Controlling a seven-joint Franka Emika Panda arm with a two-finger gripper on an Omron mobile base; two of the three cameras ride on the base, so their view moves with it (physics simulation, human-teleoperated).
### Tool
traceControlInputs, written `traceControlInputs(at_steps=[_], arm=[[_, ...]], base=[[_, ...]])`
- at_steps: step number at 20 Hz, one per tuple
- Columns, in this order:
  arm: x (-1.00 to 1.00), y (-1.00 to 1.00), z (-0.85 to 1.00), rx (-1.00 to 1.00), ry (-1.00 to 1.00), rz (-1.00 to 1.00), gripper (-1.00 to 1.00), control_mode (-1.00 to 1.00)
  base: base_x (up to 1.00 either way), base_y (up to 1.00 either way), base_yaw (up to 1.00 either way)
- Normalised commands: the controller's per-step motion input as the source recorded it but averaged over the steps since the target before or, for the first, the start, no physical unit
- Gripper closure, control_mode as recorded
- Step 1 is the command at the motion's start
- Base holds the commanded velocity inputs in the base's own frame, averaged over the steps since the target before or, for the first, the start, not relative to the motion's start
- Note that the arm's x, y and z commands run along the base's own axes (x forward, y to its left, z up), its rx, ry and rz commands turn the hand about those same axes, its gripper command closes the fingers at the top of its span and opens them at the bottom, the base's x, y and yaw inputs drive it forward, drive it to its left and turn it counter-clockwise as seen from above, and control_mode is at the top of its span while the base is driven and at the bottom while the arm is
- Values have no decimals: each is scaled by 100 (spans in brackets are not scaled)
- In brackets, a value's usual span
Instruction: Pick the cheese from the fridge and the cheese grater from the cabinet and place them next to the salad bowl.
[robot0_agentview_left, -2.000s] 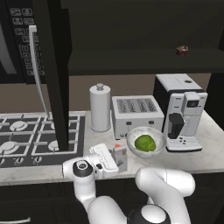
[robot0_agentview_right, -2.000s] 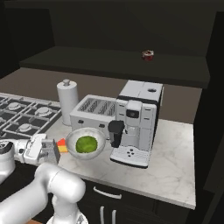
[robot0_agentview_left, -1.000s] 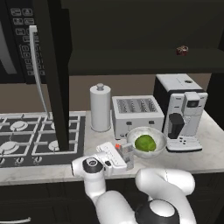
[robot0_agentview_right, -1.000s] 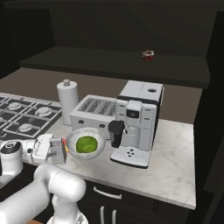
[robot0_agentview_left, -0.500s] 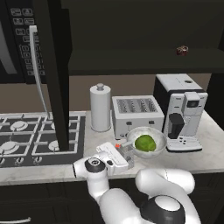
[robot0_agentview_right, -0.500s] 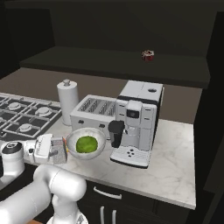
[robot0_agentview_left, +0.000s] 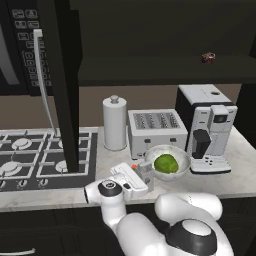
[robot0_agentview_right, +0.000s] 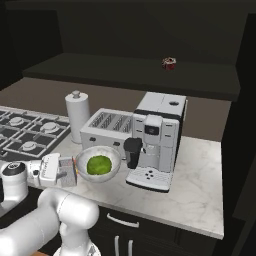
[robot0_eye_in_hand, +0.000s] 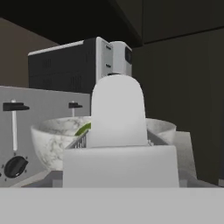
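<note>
Grey perforated metal cheese grater (robot0_agentview_left: 145, 172) sits low-centre in the left base frame, pinched in the gripper (robot0_agentview_left: 141, 174) just beside the round pale salad bowl (robot0_agentview_left: 167, 161). Placing step, I judge: lower onto the marble counter (robot0_agentview_left: 230, 177), then release.

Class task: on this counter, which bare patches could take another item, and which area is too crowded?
Free: the marble right of the coffee machine, out to the counter edge. Crowded: around the salad bowl, hemmed by the toaster, coffee machine and the end effector with the cheese grater.
</note>
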Motion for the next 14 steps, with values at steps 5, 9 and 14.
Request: traceControlInputs(at_steps=[5, 9, 14], arm=[[0, 0, 0, 0, 0, 0, -100, -100], [-2, 3, 0, 0, 0, 0, -100, -100], [-1, 5, 0, 1, 5, 0, -100, -100]], base=[[0, 0, 0], [0, 0, 0], [0, 0, 0]])
